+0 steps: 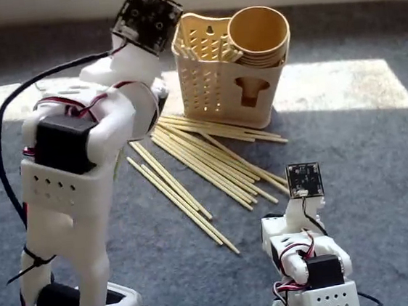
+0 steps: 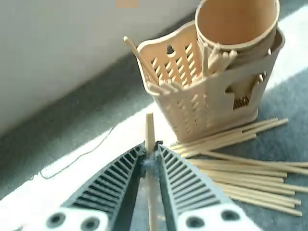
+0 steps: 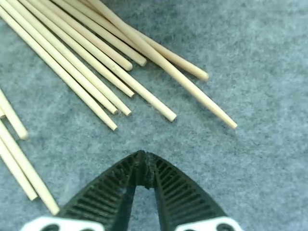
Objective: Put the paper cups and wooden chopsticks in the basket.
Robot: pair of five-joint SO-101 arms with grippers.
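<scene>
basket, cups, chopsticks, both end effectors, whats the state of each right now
basket: upright on the carpet, partly filled
paper cups: nested, inside the basket
loose chopsticks: lying flat on the carpet beside the basket
left end effector: shut on one chopstick
right end effector: shut, empty, over the carpet

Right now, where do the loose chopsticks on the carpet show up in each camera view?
High view: loose chopsticks fanned mid-picture, in front of the basket.
Left wrist view: chopsticks on the carpet at the basket's foot.
Right wrist view: chopsticks on the carpet just beyond the right gripper.
Shared landmark: the grey carpet under them.
</scene>
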